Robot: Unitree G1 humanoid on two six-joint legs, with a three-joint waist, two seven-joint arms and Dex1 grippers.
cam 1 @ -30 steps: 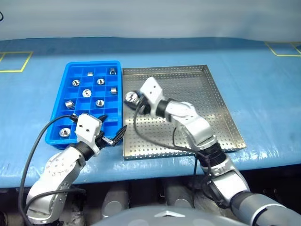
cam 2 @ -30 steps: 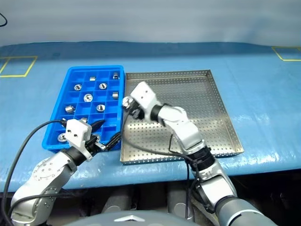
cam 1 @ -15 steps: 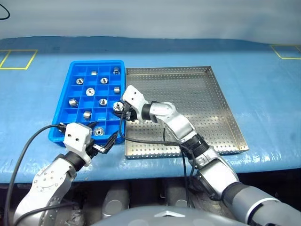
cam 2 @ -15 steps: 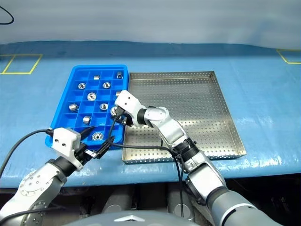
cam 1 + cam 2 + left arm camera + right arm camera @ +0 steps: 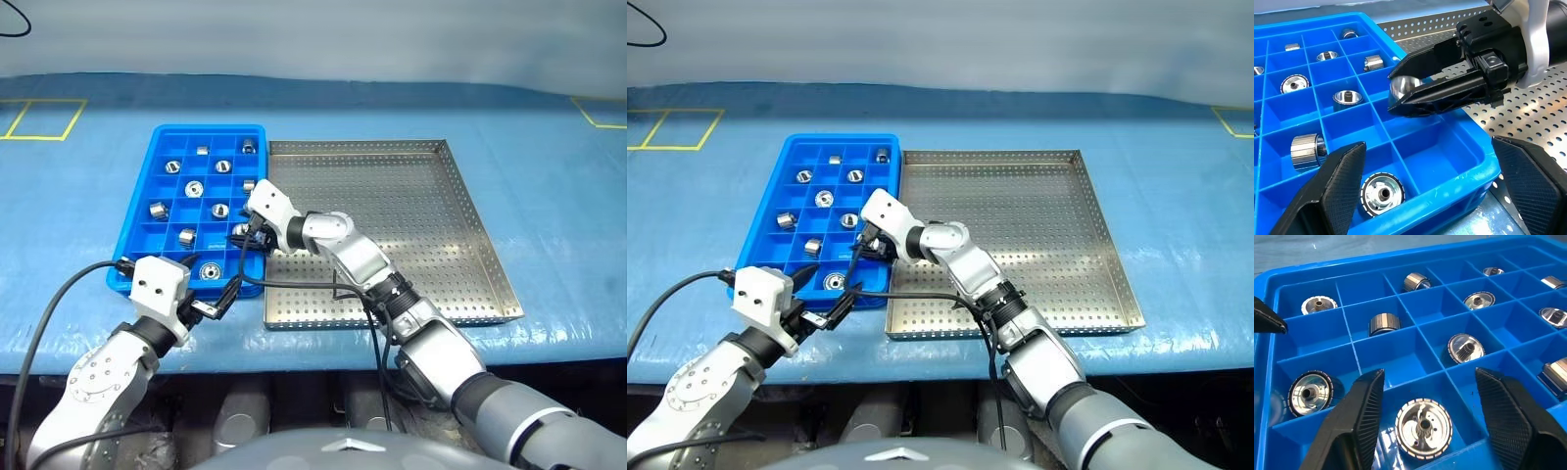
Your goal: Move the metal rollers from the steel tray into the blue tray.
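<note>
The blue tray [image 5: 201,128] lies left of the steel tray [image 5: 421,215], whose perforated floor looks bare where my arm does not cover it. Several metal rollers [image 5: 194,188] sit one to a compartment in the blue tray. My right gripper [image 5: 241,233] reaches over the blue tray's near right part, low above it, and is open. Its fingers [image 5: 1359,421] stand apart on either side of one roller [image 5: 1423,428], which lies loose in the compartment beneath. My left gripper [image 5: 217,279] hovers open at the blue tray's near edge with nothing between its fingers.
Both trays rest on a blue table cover with yellow tape squares [image 5: 44,117] at the far corners. Black cables [image 5: 59,294] loop from each wrist near the table's front edge. A roller [image 5: 208,269] sits close by the left fingers.
My right gripper has carried a roller from the steel tray's left edge over the blue tray, sunk, and opened, letting the roller go. The camera view has shifted too.
</note>
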